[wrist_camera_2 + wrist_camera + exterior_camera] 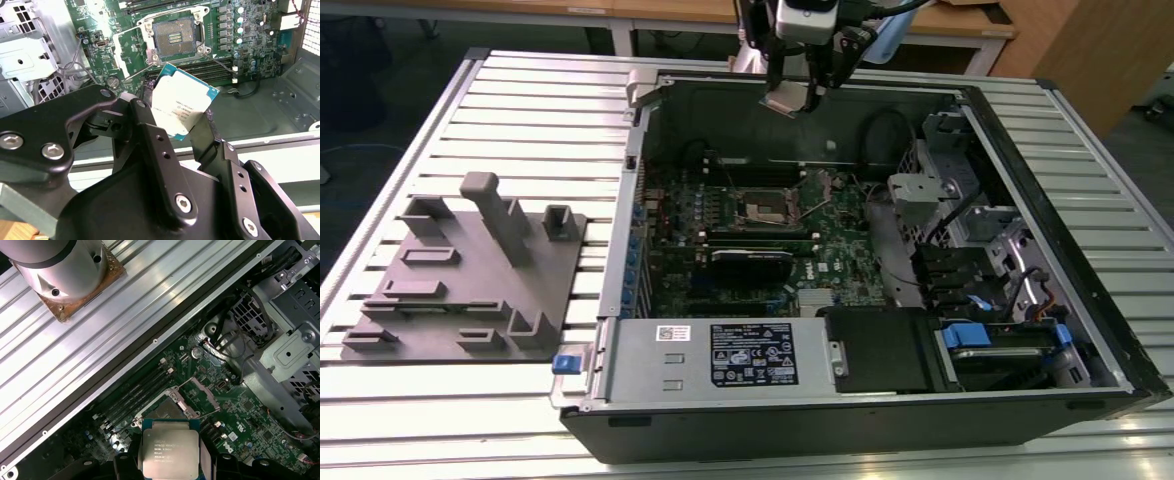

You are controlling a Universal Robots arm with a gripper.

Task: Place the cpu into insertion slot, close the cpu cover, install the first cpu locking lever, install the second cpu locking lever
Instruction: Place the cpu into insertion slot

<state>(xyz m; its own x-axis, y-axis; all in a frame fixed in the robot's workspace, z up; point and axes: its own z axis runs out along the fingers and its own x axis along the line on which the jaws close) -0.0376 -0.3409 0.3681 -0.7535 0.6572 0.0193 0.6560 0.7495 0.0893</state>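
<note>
Fingers [145, 125] of the gripper [790, 98] clamp the cpu [182, 107] by opposite edges, tilted, just above one long rim of the open computer case [1067, 250]. The insertion slot [175, 37] sits uncovered mid-motherboard [250, 55], well apart from the cpu.

Everything sits on a silvery bench [520, 100] made of ribbed aluminium slats, and bright light glares off the strips along its near edge. Behind it is a light wooden table [680, 12], with a wooden cabinet [1101, 55] at the exterior view's right. The floor [367, 130] at the exterior view's left is dark grey.
</note>
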